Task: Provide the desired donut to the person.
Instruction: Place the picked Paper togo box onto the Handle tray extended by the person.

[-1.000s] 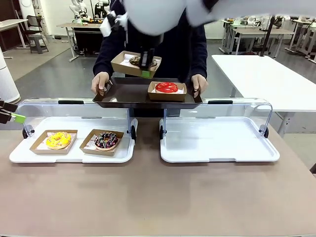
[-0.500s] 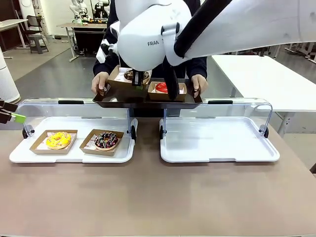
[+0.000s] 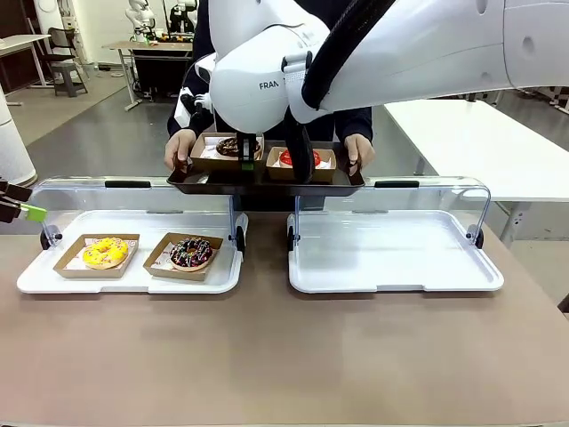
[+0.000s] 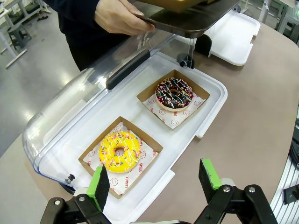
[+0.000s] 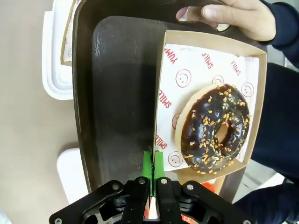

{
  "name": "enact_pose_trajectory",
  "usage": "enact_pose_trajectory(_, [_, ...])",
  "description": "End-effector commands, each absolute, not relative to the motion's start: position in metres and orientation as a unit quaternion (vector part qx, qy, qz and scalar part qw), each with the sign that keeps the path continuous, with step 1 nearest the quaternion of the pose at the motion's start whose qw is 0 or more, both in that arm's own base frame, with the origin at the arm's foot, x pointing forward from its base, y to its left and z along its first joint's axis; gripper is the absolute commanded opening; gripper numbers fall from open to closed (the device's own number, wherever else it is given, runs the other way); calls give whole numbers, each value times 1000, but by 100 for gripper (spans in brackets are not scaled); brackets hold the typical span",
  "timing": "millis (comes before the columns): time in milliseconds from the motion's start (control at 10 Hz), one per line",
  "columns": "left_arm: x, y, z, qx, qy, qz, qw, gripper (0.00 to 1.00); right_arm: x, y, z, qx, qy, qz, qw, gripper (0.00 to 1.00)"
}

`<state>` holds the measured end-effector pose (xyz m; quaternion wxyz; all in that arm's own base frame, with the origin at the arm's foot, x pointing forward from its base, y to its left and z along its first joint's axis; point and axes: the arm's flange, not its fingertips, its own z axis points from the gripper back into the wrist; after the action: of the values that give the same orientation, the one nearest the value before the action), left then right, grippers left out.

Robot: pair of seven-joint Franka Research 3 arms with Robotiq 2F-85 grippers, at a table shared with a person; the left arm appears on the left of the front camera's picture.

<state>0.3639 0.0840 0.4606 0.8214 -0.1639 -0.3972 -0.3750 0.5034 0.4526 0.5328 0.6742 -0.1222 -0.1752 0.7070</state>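
Observation:
The person (image 3: 356, 120) in a dark navy top stands across the table and holds a dark tray (image 3: 267, 178) by both ends. My right gripper (image 5: 153, 161) is shut on the side wall of a cardboard box (image 5: 205, 56). This box holds a chocolate donut with nut bits (image 5: 216, 128) and sits at the left of the dark tray (image 5: 117, 93). In the front view the same box (image 3: 222, 148) lies beside a boxed red donut (image 3: 300, 158). My left gripper (image 4: 154, 179) hangs open to the left of a yellow sprinkled donut (image 4: 120, 150) and a chocolate sprinkled donut (image 4: 174, 92).
Two white display trays with raised clear lids lie on the brown table: the left one (image 3: 36, 276) holds the yellow and chocolate sprinkled donuts, the right one (image 3: 391, 253) holds nothing. My right arm (image 3: 373, 53) spans the upper middle. A white table (image 3: 471, 133) stands at back right.
My right arm has come down and forward, bringing the box with the chocolate nut donut from above the dark tray down onto its left side. The left gripper has stayed put.

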Motion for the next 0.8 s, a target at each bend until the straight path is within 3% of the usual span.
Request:
enact_pose_trajectory(0, [365,87,457,-167,-403,-381,815,100,509,450,533,-102,-173,713,672,1])
enact_pose_trajectory(300, [365,87,457,-167,-403,-381,815,100,517,450,526,-82,-162,718,672,1])
enact_pose_trajectory(400, [365,87,457,-167,-403,-381,815,100,517,450,525,-81,-165,720,669,59])
enact_pose_trajectory(500, [365,87,457,-167,-403,-381,815,100,517,450,527,-78,-168,718,671,61])
enact_pose_trajectory(600, [365,87,457,-167,-403,-381,815,100,515,448,534,-74,-171,716,673,100])
enact_pose_trajectory(700, [365,87,457,-167,-403,-381,815,100,514,446,538,-73,-161,720,672,100])
